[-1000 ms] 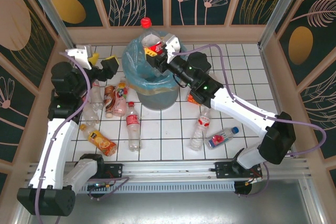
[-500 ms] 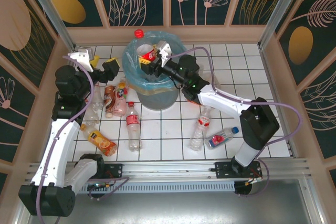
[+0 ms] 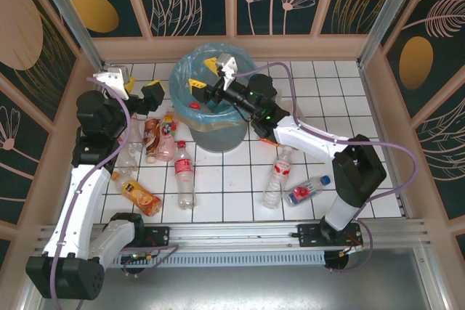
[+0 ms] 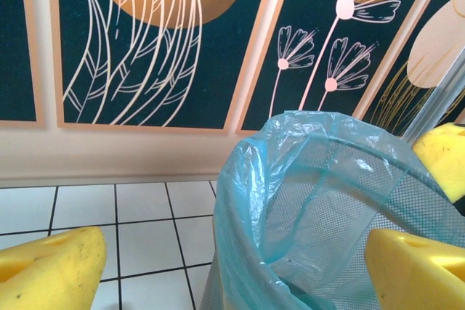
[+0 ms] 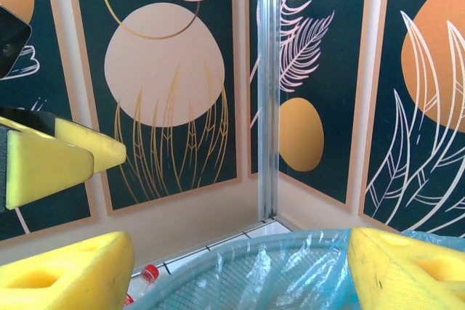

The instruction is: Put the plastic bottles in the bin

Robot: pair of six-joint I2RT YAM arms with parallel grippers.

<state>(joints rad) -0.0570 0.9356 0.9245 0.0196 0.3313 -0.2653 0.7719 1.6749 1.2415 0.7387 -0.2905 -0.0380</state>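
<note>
right gripper (image 3: 203, 75) | spread wide, empty (above bin (image 3: 218, 136)) | left gripper (image 3: 143, 86) | spread wide, empty

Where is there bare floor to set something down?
Bare tiles: back right, between the bin and the right wall; also in front of the bin, between the red-capped bottle and the slanted bottle. Crowded: the bottle cluster left of the bin.

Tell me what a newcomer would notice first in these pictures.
The grey bin with its light-blue bag stands at the back middle of the tiled table, the open right gripper poised over its mouth. Plastic bottles lie scattered left of and in front of it, and the open left gripper hangs beside its left rim.
</note>
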